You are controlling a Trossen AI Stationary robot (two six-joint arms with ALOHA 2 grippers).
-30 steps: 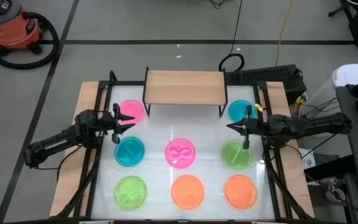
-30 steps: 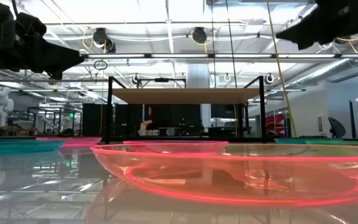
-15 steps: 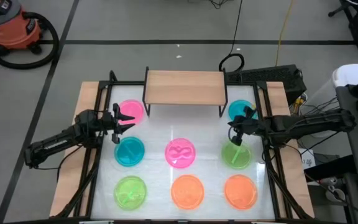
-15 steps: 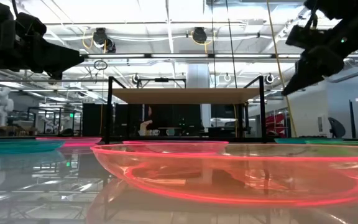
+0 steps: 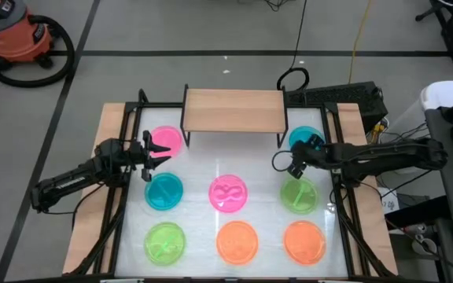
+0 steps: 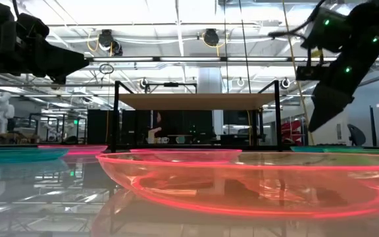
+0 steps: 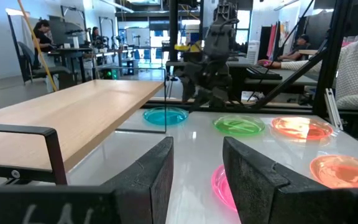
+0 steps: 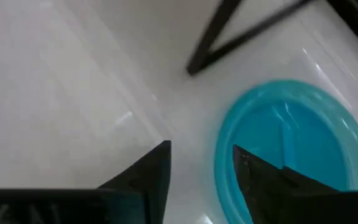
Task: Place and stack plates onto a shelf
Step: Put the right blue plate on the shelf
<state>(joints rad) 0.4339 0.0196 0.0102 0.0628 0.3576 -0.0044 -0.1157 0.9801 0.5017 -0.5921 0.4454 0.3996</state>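
Right pincer hangs pointed down over the white table, fingers apart with nothing between them, its wrist view showing the rim of the teal plate lying just beside one fingertip, not yet straddled. That teal plate sits at the right rear of the table by the shelf's right leg, green plate just in front of it. Shelf stands at the table's back edge, top bare, no plate on it yet, so the task looks to be at the very start. Left pincer waits beside the pink plate at the left rear, fingers apart and empty too. To grab well, I'd say the right pincer should slide toward the teal plate so one finger goes over the rim and one outside it, drop until just touching the table, then close on the lip; plate is thin and slick so a shallow bite could slip. Mind the shelf leg close by when lifting, keep the plate level going onto the board
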